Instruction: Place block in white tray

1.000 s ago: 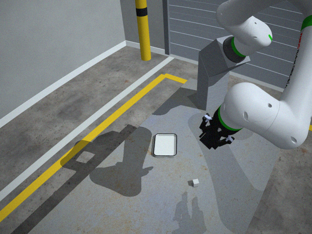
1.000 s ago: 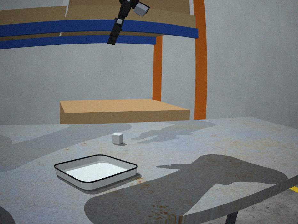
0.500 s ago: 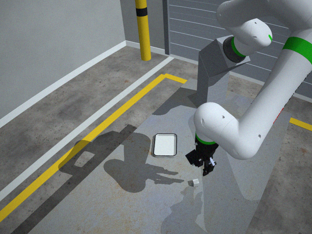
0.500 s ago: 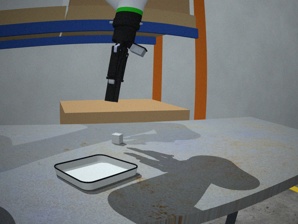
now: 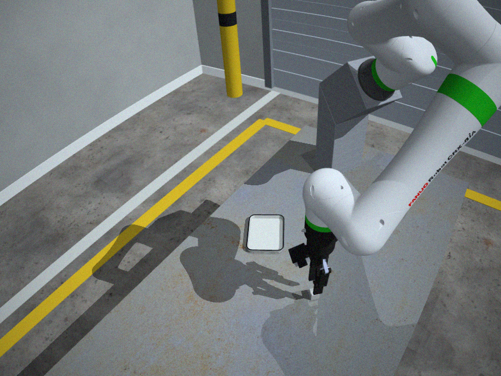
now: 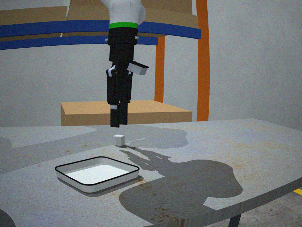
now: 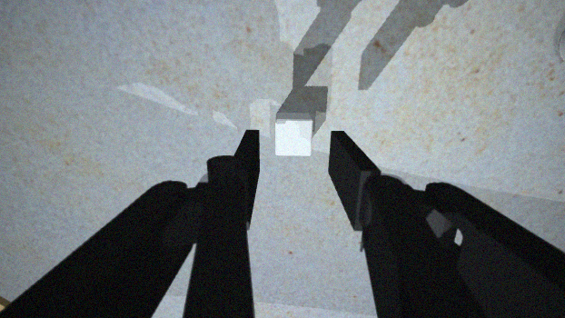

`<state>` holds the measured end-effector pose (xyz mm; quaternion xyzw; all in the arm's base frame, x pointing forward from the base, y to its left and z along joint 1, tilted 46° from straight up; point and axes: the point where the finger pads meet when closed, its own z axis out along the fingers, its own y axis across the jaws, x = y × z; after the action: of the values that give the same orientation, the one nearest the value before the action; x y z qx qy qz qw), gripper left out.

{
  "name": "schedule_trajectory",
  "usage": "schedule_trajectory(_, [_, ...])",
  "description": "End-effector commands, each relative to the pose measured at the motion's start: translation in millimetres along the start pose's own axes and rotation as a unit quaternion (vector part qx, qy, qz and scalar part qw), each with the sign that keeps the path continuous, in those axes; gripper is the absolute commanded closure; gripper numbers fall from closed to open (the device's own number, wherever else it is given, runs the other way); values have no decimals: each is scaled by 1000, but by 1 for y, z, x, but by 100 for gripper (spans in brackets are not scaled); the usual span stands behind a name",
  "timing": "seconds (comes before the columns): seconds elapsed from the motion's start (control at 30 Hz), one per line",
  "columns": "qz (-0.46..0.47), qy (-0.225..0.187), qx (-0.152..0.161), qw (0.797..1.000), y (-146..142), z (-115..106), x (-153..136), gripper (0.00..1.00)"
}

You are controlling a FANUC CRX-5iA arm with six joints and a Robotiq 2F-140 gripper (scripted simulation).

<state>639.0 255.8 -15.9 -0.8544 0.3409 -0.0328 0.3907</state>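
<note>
Pincer (image 6: 118, 125) partly open, empty, hovering above small white cube (image 6: 119, 139). Cube on rust-speckled grey worktop (image 6: 219, 146), near white tray (image 6: 97, 183), not inside. Orange-and-blue shelving (image 6: 202, 73) behind; yellow bollard (image 5: 229, 48) by wall.

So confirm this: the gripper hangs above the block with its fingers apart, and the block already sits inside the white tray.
Not right. The block rests on the table, apart from the white tray, as the exterior view shows. The gripper does hang above it with fingers apart.
</note>
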Motion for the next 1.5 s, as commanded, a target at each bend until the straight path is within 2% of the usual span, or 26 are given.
schedule_trajectory(0.0, [0, 1, 0, 1000, 0, -1, 1, 64])
schedule_trajectory(1.07, [0, 0, 0, 1000, 0, 1, 1, 64])
schedule_trajectory(1.47, [0, -1, 0, 1000, 0, 14, 0, 64])
